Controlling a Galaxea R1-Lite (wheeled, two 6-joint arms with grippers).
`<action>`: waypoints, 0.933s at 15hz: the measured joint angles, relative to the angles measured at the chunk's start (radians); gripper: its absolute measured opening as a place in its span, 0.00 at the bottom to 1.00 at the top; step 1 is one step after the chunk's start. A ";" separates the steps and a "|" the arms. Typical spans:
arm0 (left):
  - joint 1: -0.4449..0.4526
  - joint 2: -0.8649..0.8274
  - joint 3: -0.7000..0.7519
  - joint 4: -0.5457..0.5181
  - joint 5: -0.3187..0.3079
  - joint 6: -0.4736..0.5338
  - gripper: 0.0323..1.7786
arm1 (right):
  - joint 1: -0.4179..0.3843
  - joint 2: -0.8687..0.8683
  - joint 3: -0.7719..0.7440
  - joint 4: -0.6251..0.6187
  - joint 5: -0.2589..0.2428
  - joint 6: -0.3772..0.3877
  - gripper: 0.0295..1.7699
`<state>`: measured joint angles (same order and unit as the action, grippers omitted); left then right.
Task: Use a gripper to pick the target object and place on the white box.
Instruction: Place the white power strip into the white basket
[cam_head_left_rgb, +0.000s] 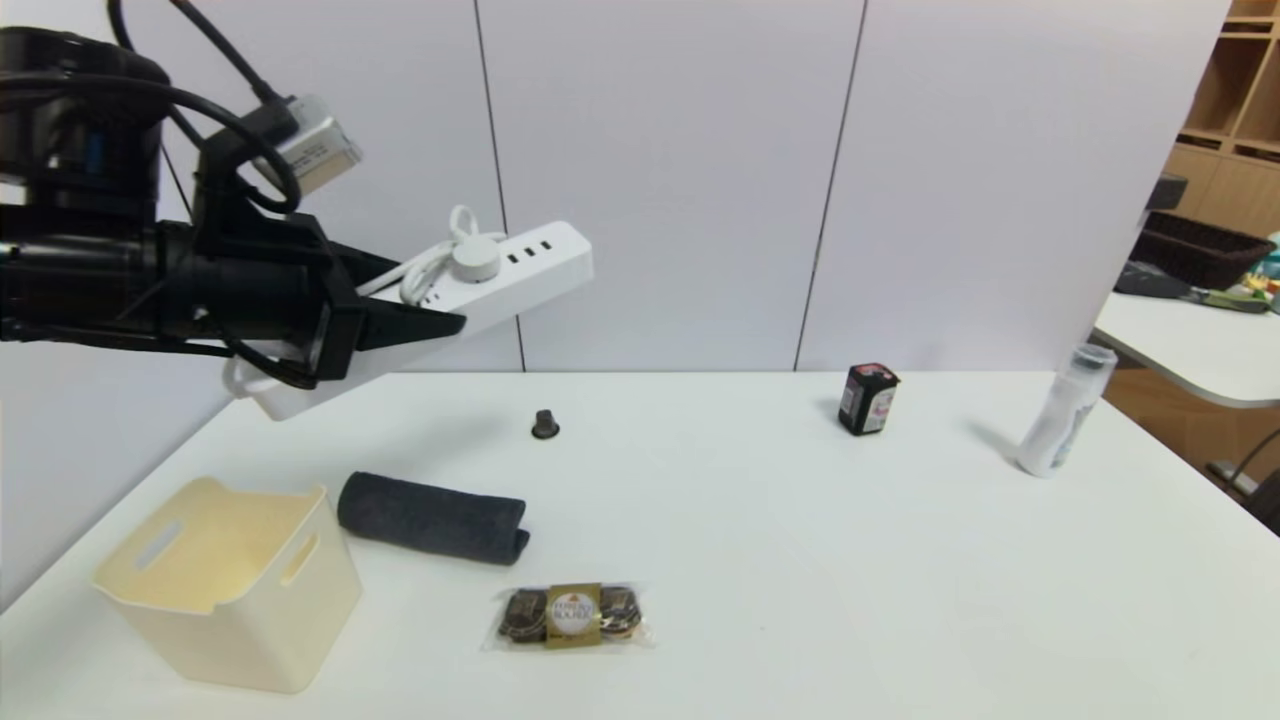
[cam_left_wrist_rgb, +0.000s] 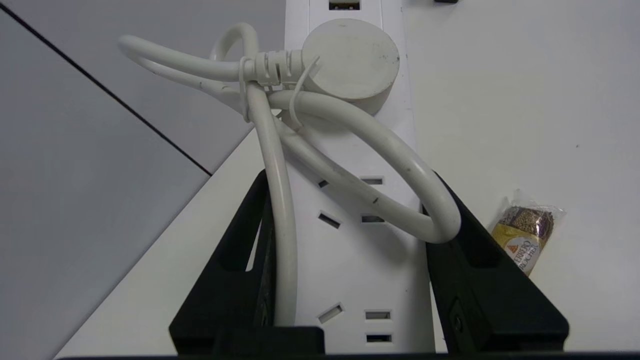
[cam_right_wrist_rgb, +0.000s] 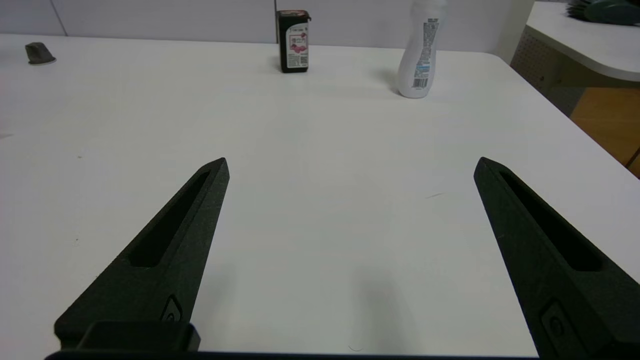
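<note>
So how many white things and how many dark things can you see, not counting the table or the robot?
White or cream: 3 – long white power strip, cream open-top plastic bin, white plastic bottle
Dark: 3 – rolled dark grey towel, small dark grey cap, black carton
Gold: 1 – clear-wrapped chocolate pack
Total: 7

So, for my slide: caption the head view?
Left gripper holds the power strip aloft, above the table, short of the white box.
</note>
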<state>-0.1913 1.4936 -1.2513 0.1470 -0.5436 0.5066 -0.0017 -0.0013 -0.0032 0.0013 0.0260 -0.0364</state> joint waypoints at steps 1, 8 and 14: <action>0.020 -0.033 0.015 0.014 0.008 0.000 0.48 | 0.000 0.000 0.000 0.000 0.000 -0.001 0.96; 0.124 -0.175 0.139 -0.011 0.054 -0.010 0.48 | 0.000 0.000 0.000 0.000 0.000 0.000 0.96; 0.148 -0.170 0.350 -0.321 0.083 -0.133 0.48 | 0.000 0.000 0.000 0.000 0.000 0.000 0.96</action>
<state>-0.0436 1.3234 -0.9015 -0.1740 -0.4602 0.3732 -0.0017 -0.0013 -0.0032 0.0017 0.0260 -0.0368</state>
